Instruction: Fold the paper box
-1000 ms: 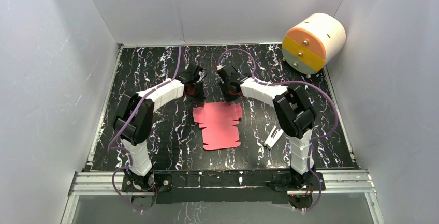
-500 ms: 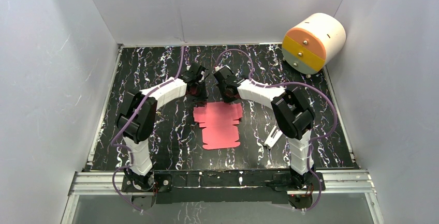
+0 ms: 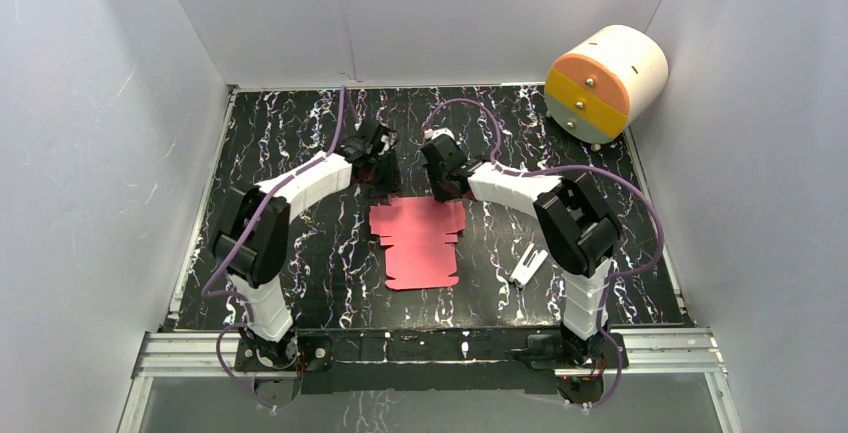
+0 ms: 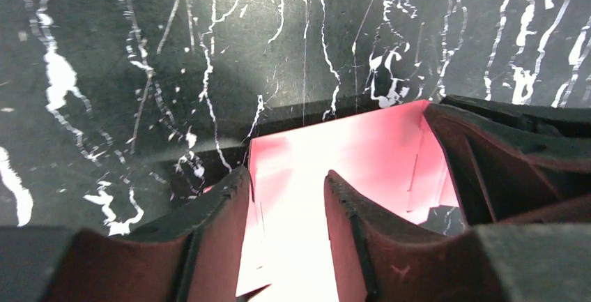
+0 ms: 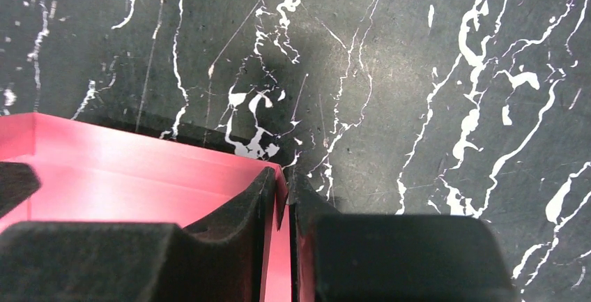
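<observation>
White walls [image 3: 420, 13], black marbled tabletop [image 3: 300, 133]

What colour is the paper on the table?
The paper box is pink-red, clearest from the top camera.

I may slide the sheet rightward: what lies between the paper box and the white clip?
Nothing but bare table between paper box and white clip, seen in the top view.

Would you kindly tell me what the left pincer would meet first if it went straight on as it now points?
Probably the paper box: the left pincer is open, with the pink card directly ahead of its tips and the black table behind that. Depth is unclear, though.
</observation>
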`<state>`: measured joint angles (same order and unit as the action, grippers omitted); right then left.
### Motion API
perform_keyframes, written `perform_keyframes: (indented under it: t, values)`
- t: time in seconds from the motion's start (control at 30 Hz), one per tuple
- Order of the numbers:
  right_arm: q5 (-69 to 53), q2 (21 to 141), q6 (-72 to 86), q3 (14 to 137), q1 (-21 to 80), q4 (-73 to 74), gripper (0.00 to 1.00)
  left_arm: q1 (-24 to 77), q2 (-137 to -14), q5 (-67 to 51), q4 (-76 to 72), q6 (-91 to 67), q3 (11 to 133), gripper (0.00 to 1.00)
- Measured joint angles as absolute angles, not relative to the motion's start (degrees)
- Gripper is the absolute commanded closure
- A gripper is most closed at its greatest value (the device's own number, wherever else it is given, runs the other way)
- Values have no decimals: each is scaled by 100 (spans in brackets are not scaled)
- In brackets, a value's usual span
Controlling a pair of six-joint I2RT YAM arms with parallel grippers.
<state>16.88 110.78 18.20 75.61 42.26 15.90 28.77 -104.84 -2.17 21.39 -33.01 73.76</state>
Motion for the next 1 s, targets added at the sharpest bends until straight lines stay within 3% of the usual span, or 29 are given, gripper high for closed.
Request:
perform_keyframes:
  t: [0.3, 0.63, 1.0]
  values:
    - [1031, 10735, 2257, 6871, 3938, 825, 80, 2453, -8720, -329, 1946, -3465, 6274, 50]
    - [67, 10473, 2536, 6309, 3546, 110, 47, 2156, -7572, -755, 1793, -3881, 4729, 49]
    - [-1313, 9592, 2749, 5221, 2657, -617, 41, 2032, -7083, -1369, 1225, -4357, 3780, 48]
